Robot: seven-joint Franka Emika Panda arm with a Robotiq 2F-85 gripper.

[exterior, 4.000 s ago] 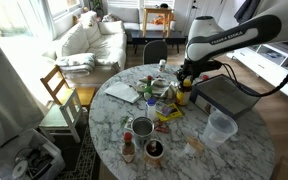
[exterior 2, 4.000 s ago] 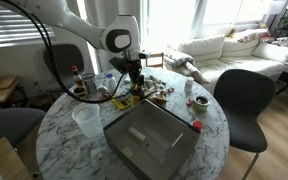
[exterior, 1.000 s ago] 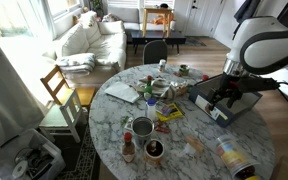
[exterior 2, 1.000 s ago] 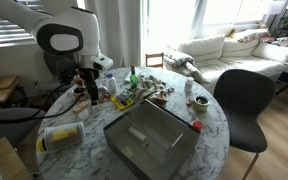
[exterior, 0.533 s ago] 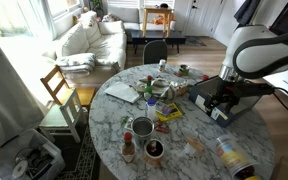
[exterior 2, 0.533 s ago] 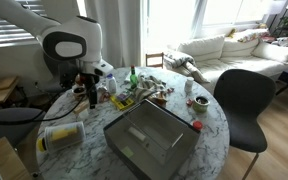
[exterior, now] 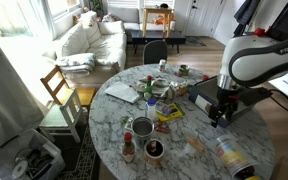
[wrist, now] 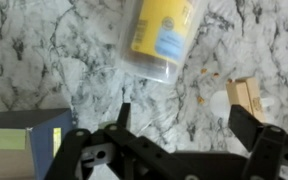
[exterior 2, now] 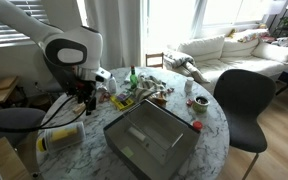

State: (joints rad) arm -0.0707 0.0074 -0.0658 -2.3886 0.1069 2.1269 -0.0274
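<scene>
My gripper is open and empty, hanging some way above the marble table. It shows in both exterior views. A clear plastic cup with yellow on it lies on its side a little beyond my fingertips. It also shows lying near the table edge in both exterior views. A small tan box lies by one fingertip. The corner of a grey tray with a yellow note is by the other finger.
The large grey tray takes up one side of the round table. Bottles, cans and packets crowd the middle. A red-capped bottle and dark cup stand near the edge. A dark chair stands close.
The cup stood upright four seconds ago and now lies on its side. Over the last second my gripper has come down and a little toward the cup, still open.
</scene>
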